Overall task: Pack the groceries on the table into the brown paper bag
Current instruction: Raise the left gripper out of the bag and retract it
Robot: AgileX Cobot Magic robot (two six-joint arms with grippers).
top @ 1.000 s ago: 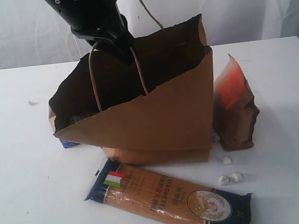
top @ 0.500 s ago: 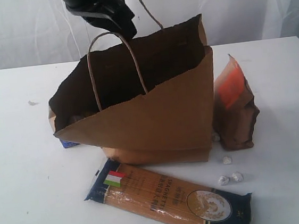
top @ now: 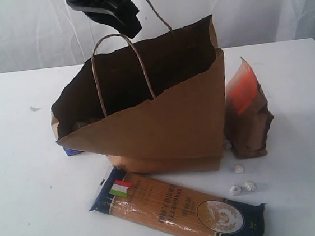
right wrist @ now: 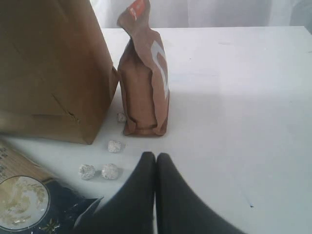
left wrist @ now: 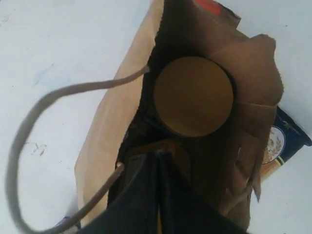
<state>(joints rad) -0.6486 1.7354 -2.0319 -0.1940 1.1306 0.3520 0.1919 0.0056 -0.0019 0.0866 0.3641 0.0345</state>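
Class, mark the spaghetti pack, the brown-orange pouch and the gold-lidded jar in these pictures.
spaghetti pack (top: 175, 205): exterior view, middle of its front.
brown-orange pouch (right wrist: 144, 87): right wrist view, brown side panel.
gold-lidded jar (left wrist: 193, 96): left wrist view, centre of its lid.

Bag (top: 169, 122) mouth open, facing up and left; near handle (top: 95, 79) arches across opening. Inside, jar lid (left wrist: 193, 96) takes up much of floor. Pouch (top: 249, 119) upright just right of bag, no passage between. Spaghetti (top: 175, 206) lies across near surface (top: 29, 182); foil balls (top: 250, 186) between it and pouch. Wide free room at left, far right and far side.
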